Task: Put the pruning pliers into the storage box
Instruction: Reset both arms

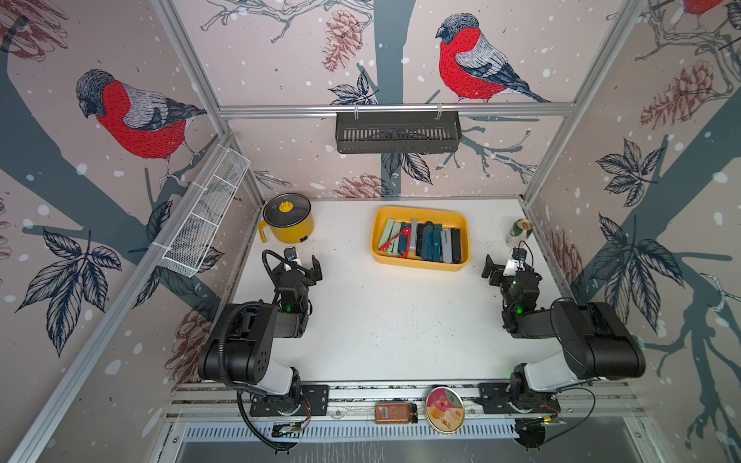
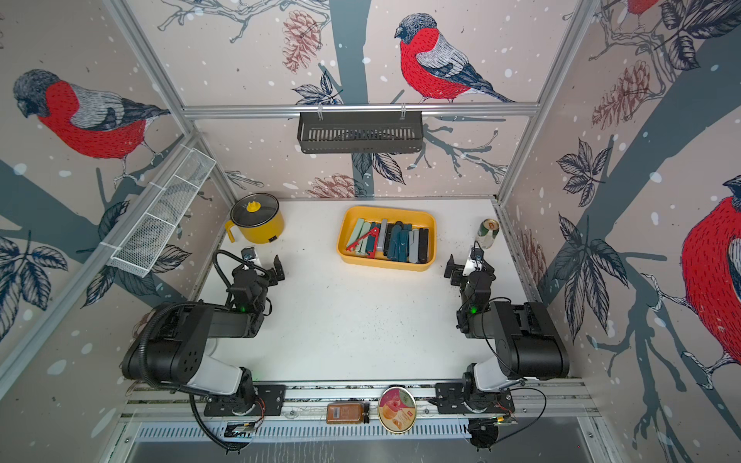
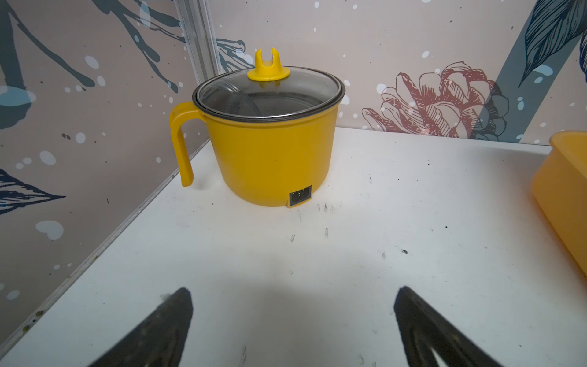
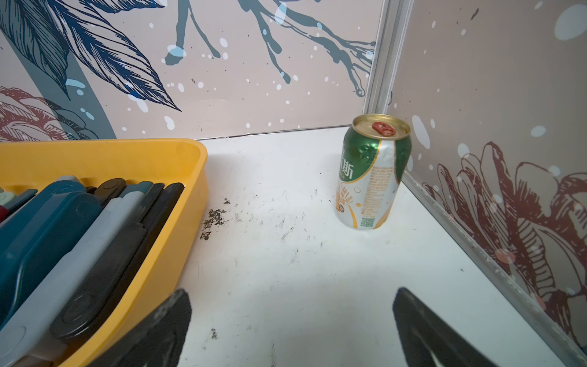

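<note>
Pruning pliers (image 1: 427,243), parallel, long axes depthwise

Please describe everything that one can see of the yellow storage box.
The storage box is a shallow, rectangular tray of smooth yellow plastic with rounded corners. It sits flat on the white table, towards its far edge. Pruning pliers fill it side by side; a red pair lies spread open on top.

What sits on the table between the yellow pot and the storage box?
Nothing: in both top views the table between the yellow pot and the storage box is bare.
</note>
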Robot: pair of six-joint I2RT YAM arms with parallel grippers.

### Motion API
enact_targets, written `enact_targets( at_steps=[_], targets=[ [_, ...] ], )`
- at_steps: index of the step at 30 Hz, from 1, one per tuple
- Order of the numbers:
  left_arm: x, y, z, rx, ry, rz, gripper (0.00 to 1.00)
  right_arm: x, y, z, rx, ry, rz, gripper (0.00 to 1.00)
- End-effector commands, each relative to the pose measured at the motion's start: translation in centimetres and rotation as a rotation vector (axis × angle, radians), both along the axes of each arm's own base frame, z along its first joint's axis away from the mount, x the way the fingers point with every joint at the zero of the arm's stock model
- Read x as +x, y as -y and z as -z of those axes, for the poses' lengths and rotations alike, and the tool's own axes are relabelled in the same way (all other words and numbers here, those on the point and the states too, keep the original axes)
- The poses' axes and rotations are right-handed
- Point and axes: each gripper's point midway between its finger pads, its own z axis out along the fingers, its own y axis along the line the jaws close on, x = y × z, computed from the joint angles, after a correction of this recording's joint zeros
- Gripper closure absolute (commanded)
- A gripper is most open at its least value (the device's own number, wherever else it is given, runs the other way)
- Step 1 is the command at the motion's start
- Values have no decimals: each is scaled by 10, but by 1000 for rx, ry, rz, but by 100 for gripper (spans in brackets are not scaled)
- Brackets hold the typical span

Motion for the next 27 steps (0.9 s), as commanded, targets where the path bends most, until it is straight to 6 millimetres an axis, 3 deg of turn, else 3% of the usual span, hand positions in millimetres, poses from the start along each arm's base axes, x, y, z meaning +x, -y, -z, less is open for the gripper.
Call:
enact_targets(
  at_steps=[1,9,14,17,27],
  targets=[
    [2,-1,-8,5,29,-2,1,1,-1,-7,-4,27,-6,1],
    [2,-1,-8,5,29,-2,1,-1,-14,-8,-16,38,-100,0],
    [2,-1,-8,5,30,-2,1,-1,-14,-8,-15,37,-99,0],
    [2,-1,-8,5,30,-1,1,1,-4,-6,1,25,-39,0],
    [2,-1,-8,6,29,0,1,1,-4,-6,0,25,-39,1]
  ],
)
